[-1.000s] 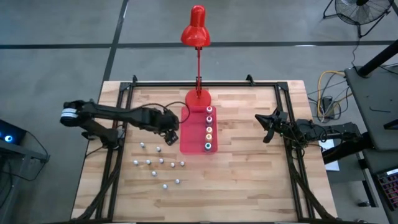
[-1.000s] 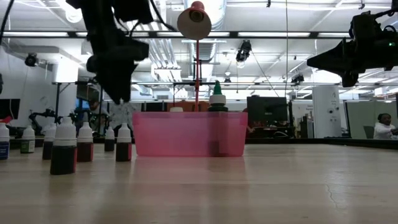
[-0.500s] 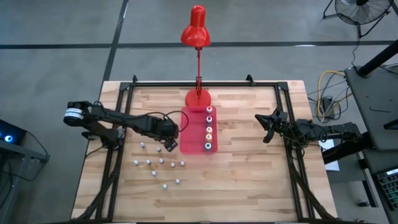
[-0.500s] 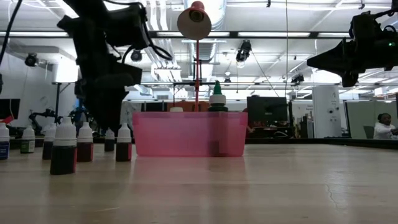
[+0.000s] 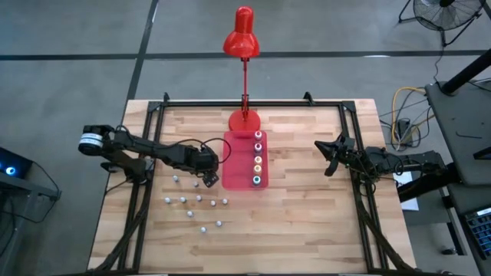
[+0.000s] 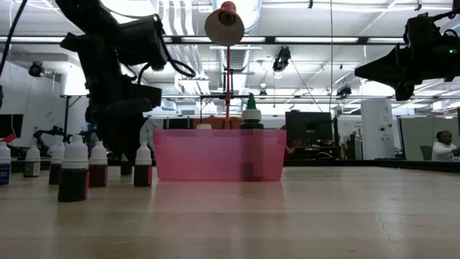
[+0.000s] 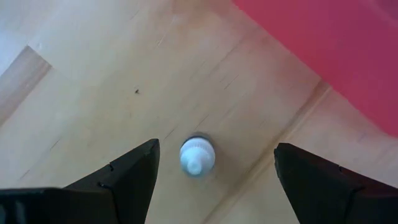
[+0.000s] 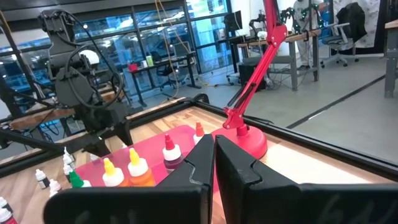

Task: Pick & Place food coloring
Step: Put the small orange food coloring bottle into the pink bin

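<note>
My left gripper (image 5: 205,180) hangs open just above the table, close to the left side of the red tray (image 5: 236,172). A tiny whitish-capped food coloring bottle (image 7: 197,155) stands upright on the wood between its two fingers (image 7: 127,177), touching neither. More small whitish-capped bottles (image 5: 198,198) stand scattered toward the near edge. Several slightly bigger bottles with coloured caps (image 5: 257,159) stand in a row inside the tray. My right gripper (image 5: 328,158) waits shut above the table's right side.
A red desk lamp stands with its base (image 5: 244,120) just beyond the tray's far end. In the low view, dark-filled bottles (image 6: 72,180) stand in front of my left gripper (image 6: 121,147). Bare wood lies between the tray and the right arm.
My left gripper has sunk toward the table and shifted a little toward the near edge, down among the small bottles beside the tray. Its fingers have stayed open. No bottle has moved.
</note>
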{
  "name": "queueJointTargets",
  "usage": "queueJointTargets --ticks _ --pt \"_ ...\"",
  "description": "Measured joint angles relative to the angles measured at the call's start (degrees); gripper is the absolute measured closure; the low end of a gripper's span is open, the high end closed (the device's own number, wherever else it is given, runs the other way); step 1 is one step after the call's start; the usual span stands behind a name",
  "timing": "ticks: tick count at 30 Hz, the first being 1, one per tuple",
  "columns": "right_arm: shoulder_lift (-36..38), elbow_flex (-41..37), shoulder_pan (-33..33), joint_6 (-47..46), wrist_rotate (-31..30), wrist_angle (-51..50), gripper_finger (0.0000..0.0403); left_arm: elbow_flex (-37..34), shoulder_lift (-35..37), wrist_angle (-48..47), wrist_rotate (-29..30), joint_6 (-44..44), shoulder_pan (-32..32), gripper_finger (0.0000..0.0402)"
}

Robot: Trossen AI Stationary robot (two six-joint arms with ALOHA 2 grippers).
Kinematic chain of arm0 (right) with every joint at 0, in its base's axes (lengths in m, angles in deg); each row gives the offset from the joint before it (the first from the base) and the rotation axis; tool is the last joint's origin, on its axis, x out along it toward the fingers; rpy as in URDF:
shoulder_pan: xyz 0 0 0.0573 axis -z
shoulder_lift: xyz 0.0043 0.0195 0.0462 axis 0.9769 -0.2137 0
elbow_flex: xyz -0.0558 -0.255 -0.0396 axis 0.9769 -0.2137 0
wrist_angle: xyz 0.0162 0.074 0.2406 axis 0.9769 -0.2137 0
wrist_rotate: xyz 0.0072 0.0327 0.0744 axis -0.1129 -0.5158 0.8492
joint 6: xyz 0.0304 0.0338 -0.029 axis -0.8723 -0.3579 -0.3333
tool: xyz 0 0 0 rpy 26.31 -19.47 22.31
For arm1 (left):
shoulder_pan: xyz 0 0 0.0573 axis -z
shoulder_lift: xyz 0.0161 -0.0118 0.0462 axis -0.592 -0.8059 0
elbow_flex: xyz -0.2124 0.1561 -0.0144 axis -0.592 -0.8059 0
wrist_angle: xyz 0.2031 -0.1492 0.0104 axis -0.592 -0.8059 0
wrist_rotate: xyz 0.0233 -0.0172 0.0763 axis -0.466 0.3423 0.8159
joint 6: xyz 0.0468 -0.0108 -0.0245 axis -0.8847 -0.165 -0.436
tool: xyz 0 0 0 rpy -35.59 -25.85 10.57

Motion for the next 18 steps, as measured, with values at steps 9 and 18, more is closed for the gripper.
queueJointTargets --ticks 9,18 --pt "0.0 0.0 -0.02 0.0 0.0 0.0 0.0394 -0.02 0.0 -0.06 0.07 0.92 0.0 0.0179" --pt "0.0 0.0 -0.02 0.0 0.0 0.0 0.0394 -0.13 0.02 -0.95 0.09 1.99 0.0 0.0243"
